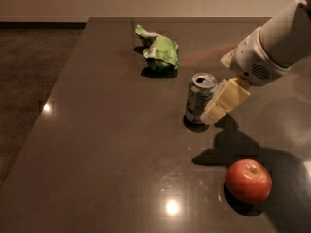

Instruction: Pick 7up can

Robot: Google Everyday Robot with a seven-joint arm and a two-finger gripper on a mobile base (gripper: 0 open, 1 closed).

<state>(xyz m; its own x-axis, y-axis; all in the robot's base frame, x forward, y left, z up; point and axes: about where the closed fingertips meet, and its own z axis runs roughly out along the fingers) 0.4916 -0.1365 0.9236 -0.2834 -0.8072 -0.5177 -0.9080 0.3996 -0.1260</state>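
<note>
counted one 7up can point(199, 98), upright near the middle of the dark table point(107, 130). found one gripper point(224, 100) just right of it, low by its side; could not tell how wide it was or whether it held anything. noted one green snack bag point(160, 52) farther and left, one red apple point(249, 181) nearer and right, both apart from the can.

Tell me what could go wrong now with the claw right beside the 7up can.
1. The claw sits right beside the upright 7up can; a sideways push could tip it or slide it across the glossy table.
2. The apple lies loose nearby; a low arm swing might set it rolling.
</note>
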